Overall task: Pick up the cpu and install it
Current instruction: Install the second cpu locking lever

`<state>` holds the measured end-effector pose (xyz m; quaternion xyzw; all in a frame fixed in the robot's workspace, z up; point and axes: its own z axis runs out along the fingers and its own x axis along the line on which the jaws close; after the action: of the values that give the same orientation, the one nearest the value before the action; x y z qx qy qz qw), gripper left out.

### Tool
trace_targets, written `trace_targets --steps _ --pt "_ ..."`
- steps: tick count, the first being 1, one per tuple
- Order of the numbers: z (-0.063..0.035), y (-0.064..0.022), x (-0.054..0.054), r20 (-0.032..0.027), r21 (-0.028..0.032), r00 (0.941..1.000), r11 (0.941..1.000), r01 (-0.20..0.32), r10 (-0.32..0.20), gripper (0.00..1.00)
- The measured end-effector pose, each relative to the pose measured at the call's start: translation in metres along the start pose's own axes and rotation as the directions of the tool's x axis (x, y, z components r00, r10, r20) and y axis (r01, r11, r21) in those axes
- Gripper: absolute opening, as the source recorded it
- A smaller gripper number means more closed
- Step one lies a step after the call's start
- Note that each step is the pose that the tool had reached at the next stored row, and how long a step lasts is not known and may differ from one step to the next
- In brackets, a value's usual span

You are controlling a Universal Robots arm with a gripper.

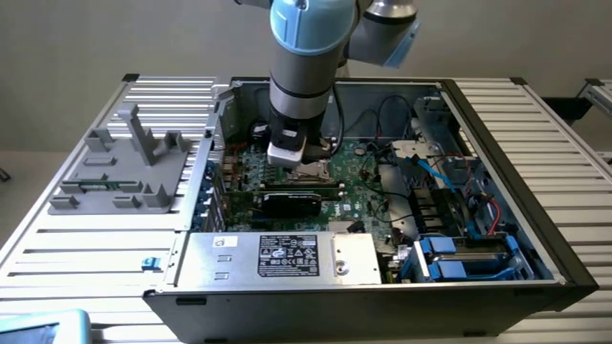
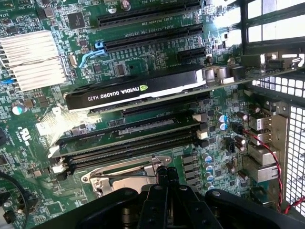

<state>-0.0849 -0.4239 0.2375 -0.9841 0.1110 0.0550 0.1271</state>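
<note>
Over one socket (image 2: 125,177), one gripper (image 2: 167,172)

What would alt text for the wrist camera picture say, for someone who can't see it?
A robot gripper, fingers shut, hangs just over the metal-framed processor socket on a green motherboard. Beyond it lie long black memory slots and a black graphics card labelled NVIDIA Quadro, with a silver finned heatsink to one side.

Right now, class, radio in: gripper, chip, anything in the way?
Gripper shut, low over the socket. Chip can't be made out. Graphics card sits beside the socket.
</note>
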Motion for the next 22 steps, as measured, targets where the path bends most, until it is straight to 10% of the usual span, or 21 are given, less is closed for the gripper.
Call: trace_targets --steps 5,22 --pt "0.0007 0.0001 0.0002 0.0031 0.0099 1.0000 1.0000 0.001 -0.001 0.12" --pt "0.0096 0.0029 0.0005 0.0092 0.0108 1.0000 0.9999 -0.001 0.001 0.12"
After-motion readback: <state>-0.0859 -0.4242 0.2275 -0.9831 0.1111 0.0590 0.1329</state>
